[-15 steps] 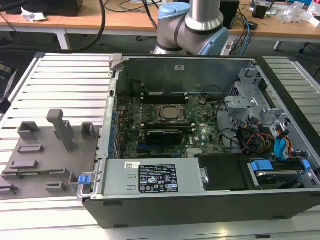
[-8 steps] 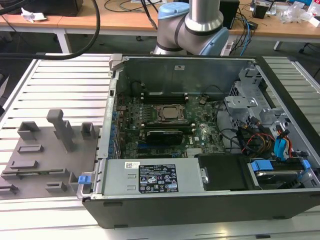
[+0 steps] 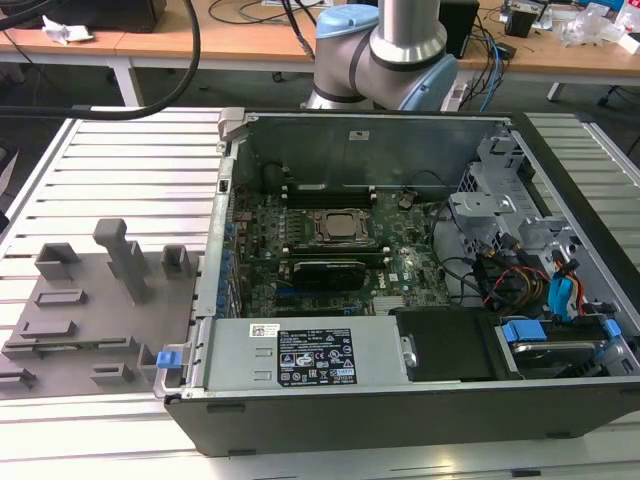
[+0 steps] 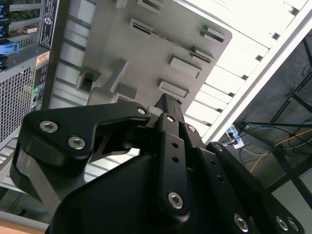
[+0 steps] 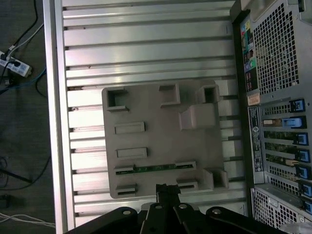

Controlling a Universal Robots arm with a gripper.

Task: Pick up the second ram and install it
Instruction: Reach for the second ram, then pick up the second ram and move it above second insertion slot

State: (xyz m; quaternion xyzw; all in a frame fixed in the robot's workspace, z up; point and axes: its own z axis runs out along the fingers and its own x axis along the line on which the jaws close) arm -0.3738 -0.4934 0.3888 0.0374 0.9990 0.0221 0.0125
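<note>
Second ram (image 5: 155,168) stands on its long edge in slotted blocks of the gray fixture plate (image 5: 146,114), just ahead of the gripper (image 5: 167,187) and apart from it (a thin green strip with raised gray blocks at either end). By my reading the step in hand is the pick-up, at the approach: the stick is not yet lifted. The open computer case (image 5: 278,73) sits off to the hand's side, well apart from the stick.

In the first wrist view the two fingertips (image 5: 162,188) look pressed together, with no gap I can make out. They hold nothing and touch nothing. The second wrist view shows the gripper (image 4: 168,102) poised above the same plate.

A grasp from here would call for the jaws to part first, then to line up across the thin board rather than along it. They would need to sit low enough to catch its faces yet clear of the blocks beside it.
</note>
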